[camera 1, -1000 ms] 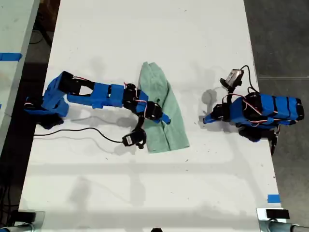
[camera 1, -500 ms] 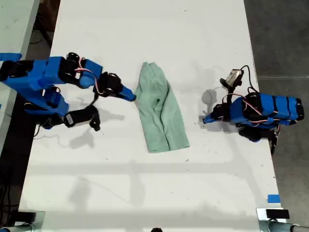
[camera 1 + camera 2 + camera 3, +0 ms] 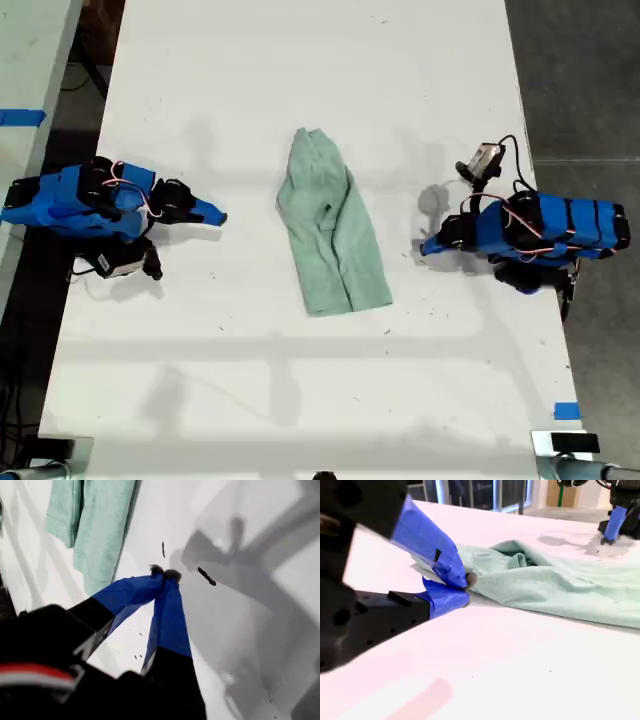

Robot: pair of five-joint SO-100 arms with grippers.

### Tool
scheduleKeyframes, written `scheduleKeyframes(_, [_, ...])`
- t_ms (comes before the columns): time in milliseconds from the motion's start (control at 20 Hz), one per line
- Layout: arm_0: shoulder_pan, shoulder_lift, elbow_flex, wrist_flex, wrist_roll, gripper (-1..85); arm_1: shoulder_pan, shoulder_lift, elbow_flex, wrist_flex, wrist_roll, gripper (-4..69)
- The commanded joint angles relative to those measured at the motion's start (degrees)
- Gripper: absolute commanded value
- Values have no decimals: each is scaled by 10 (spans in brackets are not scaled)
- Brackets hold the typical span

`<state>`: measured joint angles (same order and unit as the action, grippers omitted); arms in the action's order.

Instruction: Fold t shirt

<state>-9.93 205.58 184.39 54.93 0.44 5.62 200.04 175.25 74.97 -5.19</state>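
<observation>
While both grippers, my first gripper (image 3: 165, 573) and my second gripper (image 3: 465, 590), are resting closed and empty, the shirt (image 3: 330, 226), lying mid-frame in the exterior view, is looking limp, light, best pinched at a hem edge.

**Mint Green on White, Flanked by Blue**

The t shirt (image 3: 330, 235) is a plain pale mint green with no print, darker only in its creases. The table (image 3: 300, 80) under it is white, flecked with small dark specks and crossed by soft grey shadows. Both arms are bright blue with black joints and thin red and white wires. My first gripper (image 3: 165, 572) has blue fingers on a black body with a red and white stripe; my second gripper (image 3: 466, 582) is likewise blue on black. Blue tape (image 3: 566, 410) marks the table near the exterior view's lower right corner. The floor (image 3: 580, 80) is dark grey.
</observation>
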Motion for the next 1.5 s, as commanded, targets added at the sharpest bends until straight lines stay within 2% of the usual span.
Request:
scheduleKeyframes(0, [-4, 9, 7, 4, -4, -1, 0, 9, 31, 4, -5, -12])
scheduleKeyframes(1450, [-5, 9, 7, 12, -13, -1, -4, 9, 31, 5, 12, -19])
